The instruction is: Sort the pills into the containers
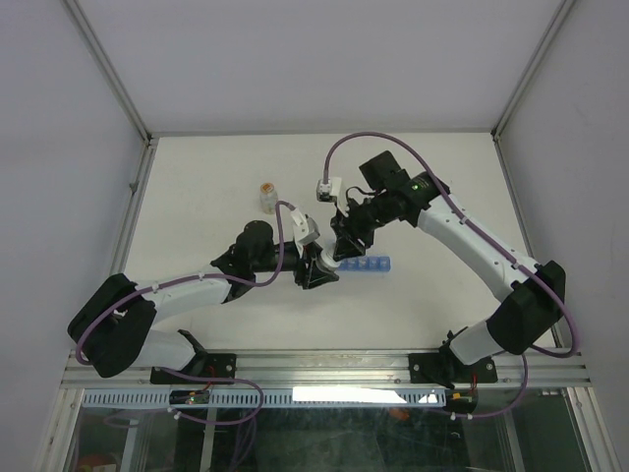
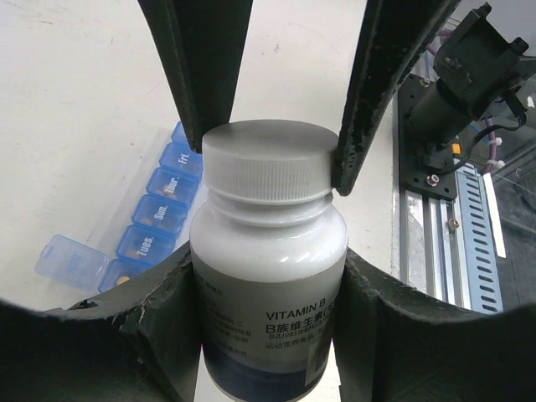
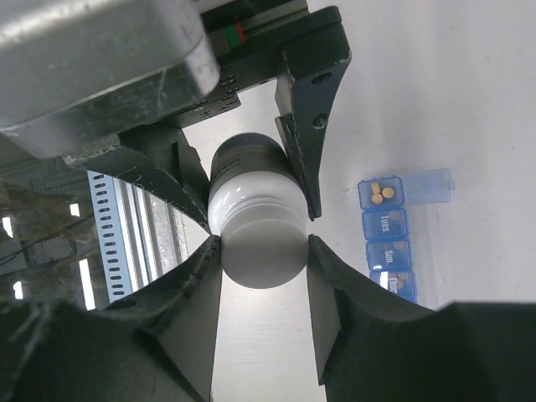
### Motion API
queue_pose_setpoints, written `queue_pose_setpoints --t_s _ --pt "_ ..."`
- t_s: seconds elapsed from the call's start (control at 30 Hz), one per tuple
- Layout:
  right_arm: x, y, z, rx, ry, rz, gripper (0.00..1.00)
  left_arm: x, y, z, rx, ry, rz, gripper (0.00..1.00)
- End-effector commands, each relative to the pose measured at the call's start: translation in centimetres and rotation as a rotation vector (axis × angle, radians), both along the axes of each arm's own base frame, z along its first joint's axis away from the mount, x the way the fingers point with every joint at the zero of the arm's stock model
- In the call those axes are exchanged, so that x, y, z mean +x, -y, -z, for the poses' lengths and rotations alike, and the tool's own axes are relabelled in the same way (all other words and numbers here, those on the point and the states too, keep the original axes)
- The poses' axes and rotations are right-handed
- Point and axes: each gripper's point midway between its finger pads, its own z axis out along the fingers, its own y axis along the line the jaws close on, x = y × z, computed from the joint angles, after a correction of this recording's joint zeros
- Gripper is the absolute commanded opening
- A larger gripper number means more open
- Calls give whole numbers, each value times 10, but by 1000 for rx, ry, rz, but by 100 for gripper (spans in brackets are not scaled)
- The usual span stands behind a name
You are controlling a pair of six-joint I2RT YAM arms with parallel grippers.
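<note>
Grey walls fence a white table. Near its middle, the left gripper is clamped around the body of a white bottle, and the right gripper is closed on its cap. A blue pill box lies at 3 o'clock of them, one end lid open over orange pills.

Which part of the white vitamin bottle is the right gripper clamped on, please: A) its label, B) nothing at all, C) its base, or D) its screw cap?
D: the right gripper pinches the cap, while the left gripper holds the bottle by its body.
</note>
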Motion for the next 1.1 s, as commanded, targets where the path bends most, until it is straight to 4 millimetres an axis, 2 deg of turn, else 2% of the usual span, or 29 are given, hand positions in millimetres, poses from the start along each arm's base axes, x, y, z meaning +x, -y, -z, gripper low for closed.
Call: queue_pose_setpoints --t_s 0.0,0.37,0.6,0.77,0.9,1.0,1.07 --pt "-12 -5 -7 -14 -67 21 33 21 8 -69 -176 218 -49 0" --pt "-14 -2 -45 73 2 30 68 12 3 -70 -175 228 -27 0" --pt "-12 8 -68 116 66 25 78 6 1 -74 -175 231 -11 0" --pt "-7 30 -77 121 138 -16 81 -5 -2 -74 -168 214 27 0" --pt "-15 42 -83 163 222 -156 82 -24 -2 -74 -173 185 118 0" --pt "-21 43 -86 227 424 -345 85 -38 -1 -73 -177 154 204 0" --pt "-23 39 -90 289 547 -439 93 -46 0 -72 -177 133 259 0"
